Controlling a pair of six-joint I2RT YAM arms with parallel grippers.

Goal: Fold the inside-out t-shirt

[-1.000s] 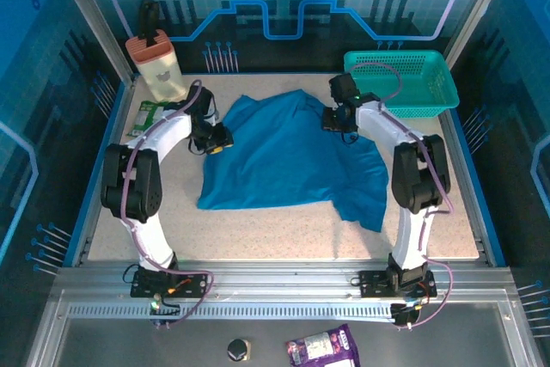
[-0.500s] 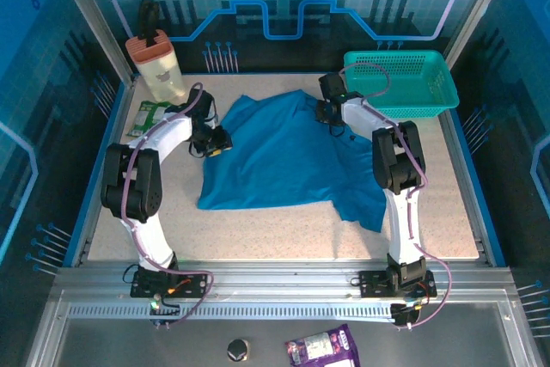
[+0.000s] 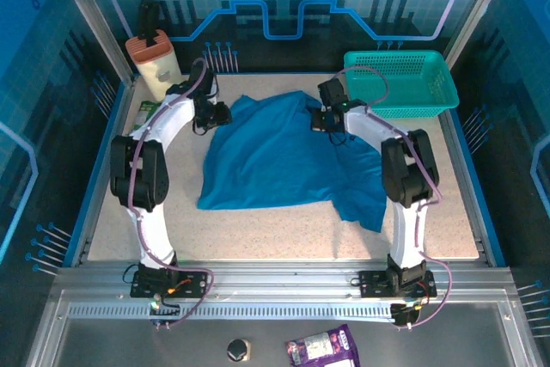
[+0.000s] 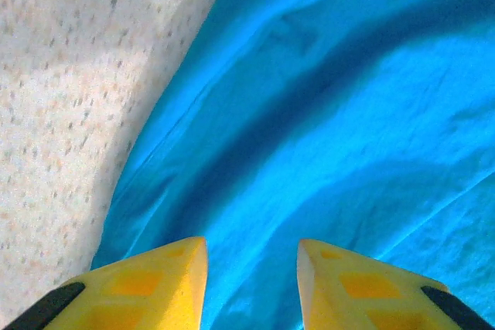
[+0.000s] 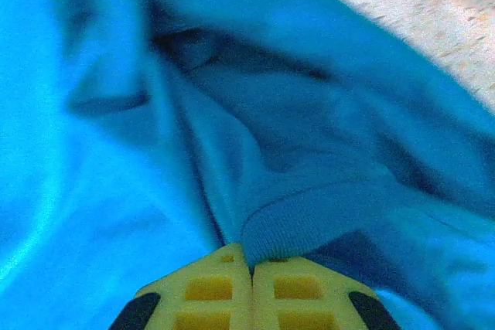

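Desk (image 3: 275,229): right jaws just pinched shut on shirt (image 3: 275,152) far edge; left jaws half-open, empty. Fold grip half-ready.

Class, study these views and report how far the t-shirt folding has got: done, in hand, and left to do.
Done: nothing folded; the t-shirt lies spread and wrinkled on the table. In hand: the right pincer is shut on a ribbed edge at the shirt's far side, while the left pincer hovers open over its far left edge. Left: the left grasp and every fold.
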